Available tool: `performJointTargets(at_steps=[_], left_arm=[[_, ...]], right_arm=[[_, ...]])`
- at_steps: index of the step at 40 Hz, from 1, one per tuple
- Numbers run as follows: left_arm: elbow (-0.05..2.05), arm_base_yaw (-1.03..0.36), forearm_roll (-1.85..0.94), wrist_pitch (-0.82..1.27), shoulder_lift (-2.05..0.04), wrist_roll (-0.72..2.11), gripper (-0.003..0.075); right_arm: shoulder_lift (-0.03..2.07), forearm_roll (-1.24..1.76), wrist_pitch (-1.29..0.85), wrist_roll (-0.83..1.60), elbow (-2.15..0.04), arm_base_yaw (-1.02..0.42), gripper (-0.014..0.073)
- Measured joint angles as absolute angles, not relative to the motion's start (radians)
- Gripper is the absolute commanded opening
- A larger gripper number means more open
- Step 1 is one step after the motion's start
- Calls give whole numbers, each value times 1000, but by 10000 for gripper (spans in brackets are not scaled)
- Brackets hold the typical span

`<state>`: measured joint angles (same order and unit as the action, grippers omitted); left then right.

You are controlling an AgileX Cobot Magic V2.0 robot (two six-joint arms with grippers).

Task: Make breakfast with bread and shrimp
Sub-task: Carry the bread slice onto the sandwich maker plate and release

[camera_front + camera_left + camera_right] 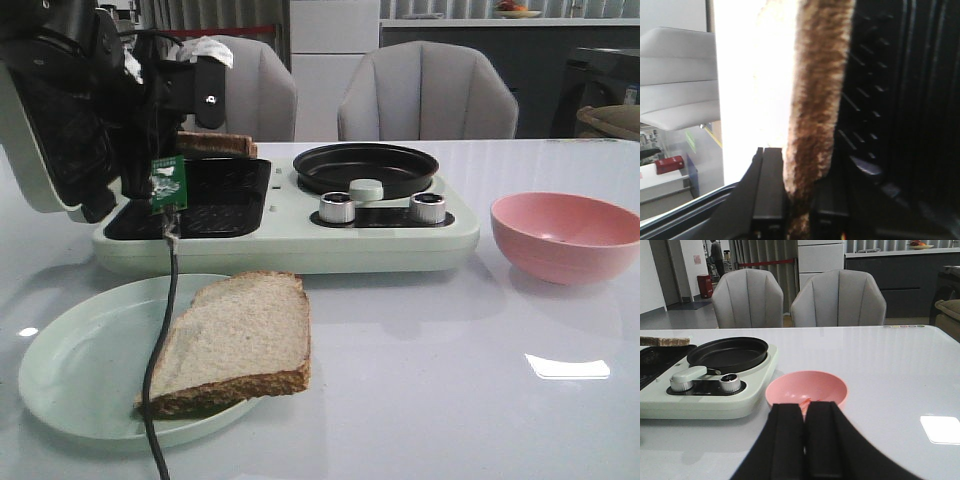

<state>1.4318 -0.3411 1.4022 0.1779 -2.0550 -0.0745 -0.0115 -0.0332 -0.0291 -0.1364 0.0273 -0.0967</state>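
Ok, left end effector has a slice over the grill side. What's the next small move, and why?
Probably lower the left end effector a little toward the grill plate before letting go. Its fingers are clamped on the crust of the bread slice, which is held nearly flat just above the ridged plate rather than lying on it. The second slice sits on the plate.

The front camera looked forward across the glossy white table from low and near, facing two grey padded chairs. The left wrist camera sat pressed close behind its black gripper, with a brown-crusted bread slice filling the frame between the fingers. The right wrist camera hovered low over the table behind its black gripper, facing the same chairs. Front and right wrist views shared the pale green cooking appliance and the round pink bowl just ahead of the right gripper.
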Motion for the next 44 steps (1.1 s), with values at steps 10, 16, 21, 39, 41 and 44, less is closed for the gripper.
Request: performJointTargets(at_steps=[10,16,21,39,41,44], left_arm=[[1432,-341,1346,186,-2087,-93,115],[1421,-341,1327,184,-2085,-113,139],[1388,-341,1324,146,-2056,-120,251],[1326,-341,1208,96,-1987,-122,607],[1326,-341,1188,101,-1979,-122,607],[1324,-345,1141,113,-1961,-122,607]], right_arm=[[-12,-33,-29,-136,27,-97,138],[-12,-33,-29,-136,27,-97,138],[-12,-33,-29,-136,27,-97,138],[-12,-33,-29,-136,27,-97,138],[-12,-33,-29,-136,27,-97,138],[-12,-33,-29,-136,27,-97,138]])
